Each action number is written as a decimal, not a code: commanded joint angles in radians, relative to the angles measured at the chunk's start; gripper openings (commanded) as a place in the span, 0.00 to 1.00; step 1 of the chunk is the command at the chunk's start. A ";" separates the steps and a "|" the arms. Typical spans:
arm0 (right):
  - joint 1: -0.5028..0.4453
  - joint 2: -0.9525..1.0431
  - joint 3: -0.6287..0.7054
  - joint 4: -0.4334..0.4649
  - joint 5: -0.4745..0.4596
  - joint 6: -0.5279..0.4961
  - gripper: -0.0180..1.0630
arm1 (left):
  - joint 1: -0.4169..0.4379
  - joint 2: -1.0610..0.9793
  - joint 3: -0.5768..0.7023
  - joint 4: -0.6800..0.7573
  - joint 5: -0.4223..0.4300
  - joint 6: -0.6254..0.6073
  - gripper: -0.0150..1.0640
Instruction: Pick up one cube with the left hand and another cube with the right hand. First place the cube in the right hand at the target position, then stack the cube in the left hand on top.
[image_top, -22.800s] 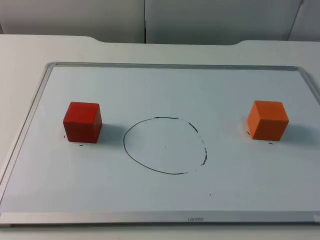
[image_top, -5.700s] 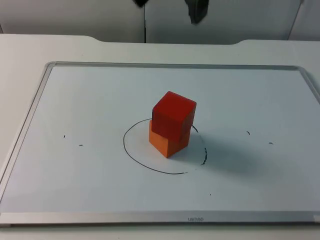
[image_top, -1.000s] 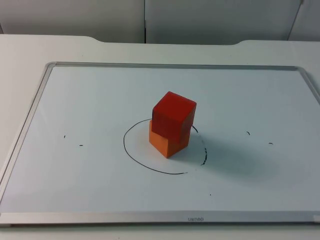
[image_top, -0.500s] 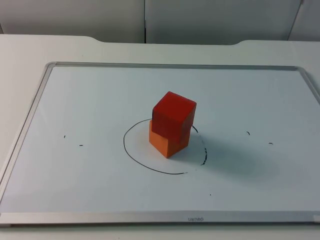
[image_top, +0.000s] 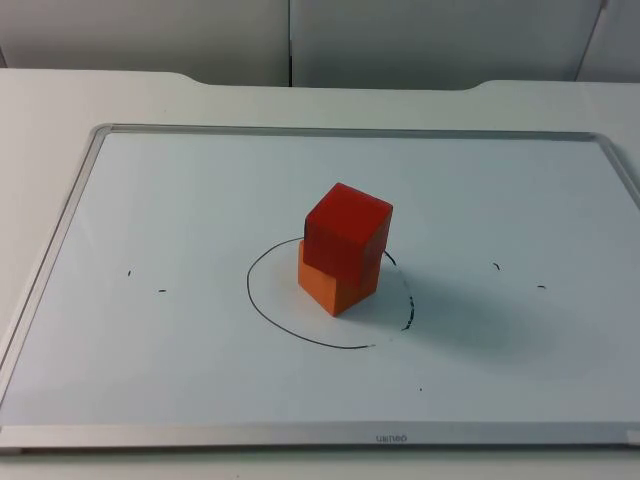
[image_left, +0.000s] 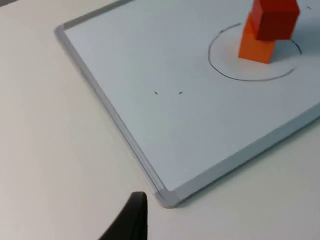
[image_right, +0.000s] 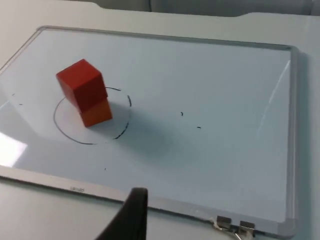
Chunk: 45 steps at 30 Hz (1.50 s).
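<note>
The glossy red wooden cube (image_top: 347, 232) sits twisted and offset atop the orange wooden cube (image_top: 334, 284) inside the black drawn circle (image_top: 262, 308) on the framed whiteboard (image_top: 200, 180). I judge that a knock to the white counter (image_top: 100, 95) could topple it. My left jaws (image_left: 131, 220) and right jaws (image_right: 131, 216) wait off the board, and I cannot tell their opening.

Whiteboard (image_top: 200, 400) is lying flat on the table (image_top: 60, 100), its far edge running parallel to the partition wall (image_top: 150, 30) behind. Drawn circle (image_top: 262, 305) is sitting about mid-board. Lower cube (image_top: 335, 288) is resting on the board inside the circle, near the circle's middle. Upper cube (image_top: 346, 232) is sitting on top of it, twisted a bit off its footprint and overhanging. Small pen marks (image_top: 145, 282) are lying well left of the circle, a matching pair (image_top: 518, 277) well right of it.
</note>
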 joint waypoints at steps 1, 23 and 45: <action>-0.041 -0.005 0.007 0.004 -0.009 0.001 0.99 | 0.058 -0.038 0.001 -0.004 -0.008 0.000 0.99; -0.087 -0.005 0.007 0.004 -0.009 0.001 0.99 | 0.471 -0.130 0.001 -0.004 -0.008 0.000 0.99; -0.197 -0.005 0.007 0.004 -0.011 0.003 0.99 | 0.539 -0.130 0.001 -0.004 -0.008 0.000 0.99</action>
